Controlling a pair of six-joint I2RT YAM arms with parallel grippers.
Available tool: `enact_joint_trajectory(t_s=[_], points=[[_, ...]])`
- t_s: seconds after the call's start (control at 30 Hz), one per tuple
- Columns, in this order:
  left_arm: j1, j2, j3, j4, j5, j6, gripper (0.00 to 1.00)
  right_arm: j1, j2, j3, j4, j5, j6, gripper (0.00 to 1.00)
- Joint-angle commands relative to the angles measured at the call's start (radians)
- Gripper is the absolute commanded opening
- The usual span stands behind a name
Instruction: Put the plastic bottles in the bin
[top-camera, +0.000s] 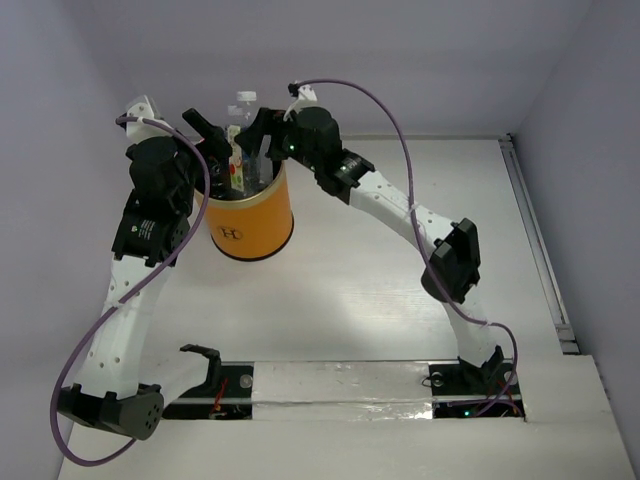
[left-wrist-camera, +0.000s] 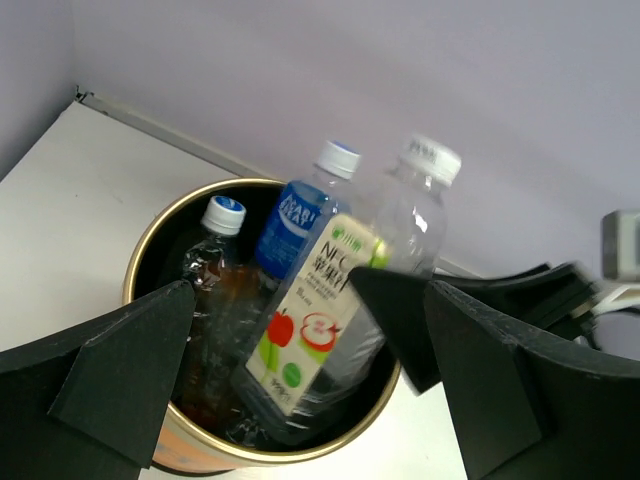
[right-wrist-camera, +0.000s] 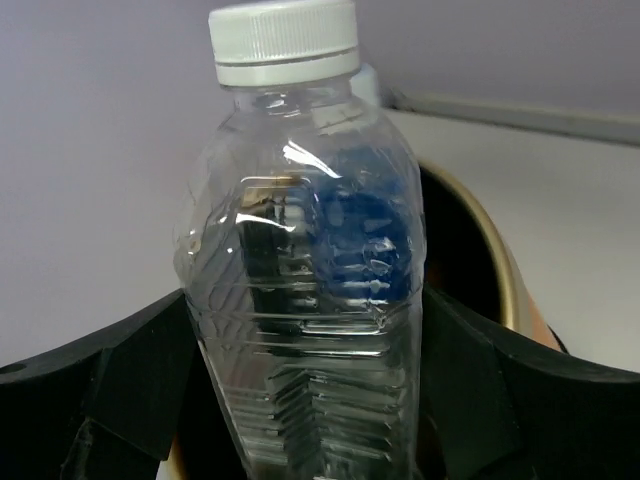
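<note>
Right gripper (right-wrist-camera: 307, 300) pinches clear bottle (right-wrist-camera: 300, 200), base inside bin (top-camera: 250, 220), likely ready for release; left gripper (left-wrist-camera: 270, 283) spread, empty, above.

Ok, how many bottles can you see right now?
3, all in the bin: brown-drink bottle, blue-labelled bottle, and clear apple-labelled bottle gripped by the right tool. Others may be hidden underneath.

The left arm (top-camera: 128, 300), at 8 o'clock, and right arm (top-camera: 400, 205), at 3 o'clock, have white perforated links, black joint housings and looping purple cables (top-camera: 404, 135). Their end effector fingers (left-wrist-camera: 120, 350) are matte black wedges.
</note>
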Motion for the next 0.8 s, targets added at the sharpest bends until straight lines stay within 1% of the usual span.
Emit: enact_joint_trajectory(t_s=[0.0,0.1,0.13,0.2,0.23,0.3,0.43,0.6,0.7,0.77], points=[[-0.004,-0.021,0.007,0.019,0.017,-0.003,0.99,0.020,-0.086,-0.090,0.007,0.102,-0.129,0.58],[-0.013,-0.015,0.009,0.017,0.019,0.000,0.99,0.038,-0.100,-0.117,0.004,0.112,-0.161,0.68],[-0.013,-0.014,0.007,0.019,0.022,-0.001,0.99,0.038,-0.103,-0.123,0.006,0.114,-0.170,0.76],[-0.013,-0.015,0.006,0.017,0.028,0.000,0.99,0.047,-0.099,-0.125,-0.011,0.111,-0.166,0.84],[-0.013,-0.014,0.009,0.014,0.031,0.000,0.99,0.047,-0.096,-0.116,-0.025,0.109,-0.155,0.91],[-0.013,-0.008,0.018,-0.006,0.040,-0.001,0.99,0.047,-0.100,-0.090,-0.059,0.119,-0.149,0.99],[-0.013,-0.014,0.047,-0.027,0.058,-0.012,0.99,0.047,-0.175,-0.045,-0.073,0.152,-0.159,1.00],[-0.013,-0.035,0.055,-0.018,0.091,-0.032,0.99,0.047,-0.237,0.027,-0.158,0.201,-0.190,1.00],[-0.013,-0.058,0.034,-0.017,0.101,-0.055,0.99,0.047,-0.313,-0.046,-0.145,0.214,-0.195,1.00],[-0.013,-0.081,0.008,-0.007,0.117,-0.064,0.99,0.047,-0.381,-0.137,-0.125,0.221,-0.193,1.00]])
